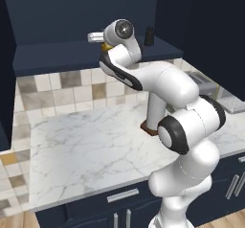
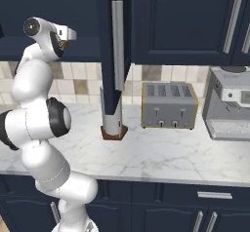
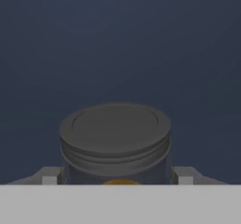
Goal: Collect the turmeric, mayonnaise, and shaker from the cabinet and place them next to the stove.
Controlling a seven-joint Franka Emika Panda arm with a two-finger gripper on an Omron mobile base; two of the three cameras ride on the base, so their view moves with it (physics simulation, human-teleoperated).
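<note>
Gripper: the gripper [image 3: 117, 178] is reaching into the cabinet [image 1: 57, 59], jaws straddling the turmeric [image 3: 116, 140]; whether they are already pressing the jar, I cannot tell.
Turmeric: it is sitting upright on the cabinet shelf, dark lid facing the hand camera.
Shaker: the shaker [image 1: 149, 36] is standing further along the same shelf.
Doing it well: squeezing squarely below the lid, then lifting straight out.
Surface: a marble counter [image 1: 86, 150] is lying below, with a toaster [image 2: 169, 105] on it.
</note>
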